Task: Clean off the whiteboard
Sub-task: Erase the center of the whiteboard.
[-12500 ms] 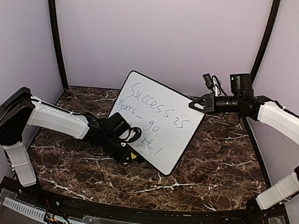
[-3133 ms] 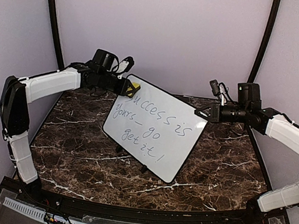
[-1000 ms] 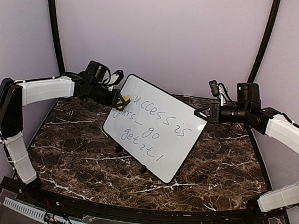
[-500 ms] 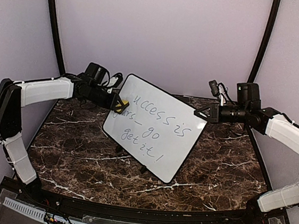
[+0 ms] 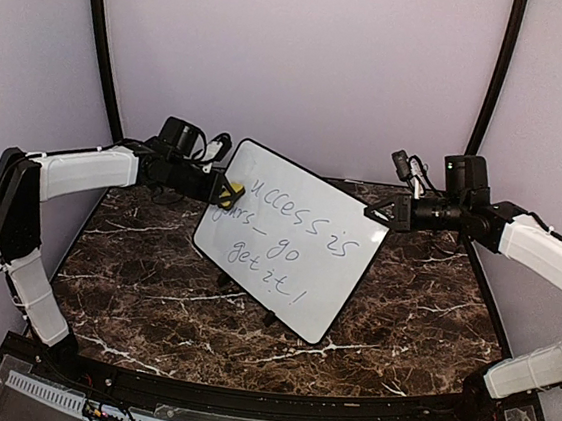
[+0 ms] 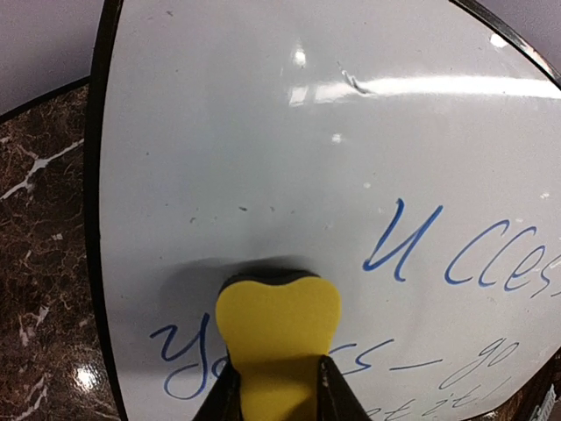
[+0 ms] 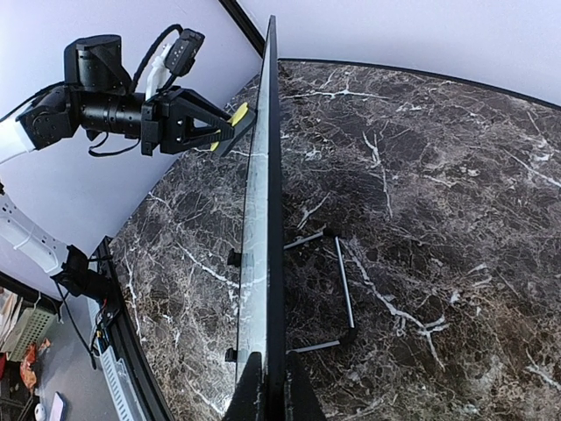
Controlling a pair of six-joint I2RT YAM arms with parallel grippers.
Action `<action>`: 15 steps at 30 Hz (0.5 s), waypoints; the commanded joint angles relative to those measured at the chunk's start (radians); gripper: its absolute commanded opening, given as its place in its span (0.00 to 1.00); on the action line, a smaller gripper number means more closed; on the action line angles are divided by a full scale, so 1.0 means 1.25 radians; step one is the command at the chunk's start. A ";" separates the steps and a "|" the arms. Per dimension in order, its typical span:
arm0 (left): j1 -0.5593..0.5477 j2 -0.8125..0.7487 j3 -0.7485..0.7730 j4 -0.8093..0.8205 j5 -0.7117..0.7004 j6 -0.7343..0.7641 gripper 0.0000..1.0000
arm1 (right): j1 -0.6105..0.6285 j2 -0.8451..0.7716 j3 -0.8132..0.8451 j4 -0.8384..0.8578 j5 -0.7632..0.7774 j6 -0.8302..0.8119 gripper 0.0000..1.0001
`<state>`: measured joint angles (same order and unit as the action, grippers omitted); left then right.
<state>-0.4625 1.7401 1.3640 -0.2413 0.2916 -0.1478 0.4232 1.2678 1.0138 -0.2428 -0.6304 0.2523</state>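
**Two robot arms at a tilted whiteboard: one presses an eraser to it, the other grips its edge**

On the left, a white arm reaches from the near corner towards the back of a dark marble table (image 5: 406, 314). The left gripper (image 5: 219, 189) is closed tight on a small yellow eraser (image 6: 277, 323), one finger on each side of it. The rounded end of the eraser pokes out past the fingertips. That end rests against the upper left part of the whiteboard (image 5: 292, 247), over the start of the second line of writing.

The whiteboard stands in the middle of the table, glossy white with a thin black frame and rounded corners. It leans back on a thin black wire stand (image 7: 340, 294) and is turned so that its right side sits nearer the front. Blue handwriting runs across it in three lines: "uccess is", then "yours — go", then "get it!". The board is bare white to the left of the first line and above it.

On the right, the second white arm comes in from the side. The right gripper (image 5: 377, 213) is pinched shut on the board's upper right edge, and its wrist view looks straight along the frame.
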 commanded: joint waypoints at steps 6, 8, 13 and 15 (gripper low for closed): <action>-0.001 -0.020 -0.046 0.016 0.035 -0.017 0.12 | 0.025 -0.002 0.025 0.043 -0.041 -0.096 0.00; -0.001 -0.006 -0.011 0.016 0.043 -0.015 0.12 | 0.026 -0.003 0.025 0.043 -0.041 -0.096 0.00; -0.001 0.047 0.102 0.008 0.043 -0.006 0.12 | 0.027 -0.005 0.025 0.042 -0.039 -0.098 0.00; -0.001 0.063 0.135 0.005 0.040 -0.003 0.12 | 0.027 -0.006 0.023 0.042 -0.038 -0.098 0.00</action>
<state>-0.4610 1.7737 1.4410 -0.2539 0.3344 -0.1642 0.4236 1.2678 1.0145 -0.2447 -0.6285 0.2558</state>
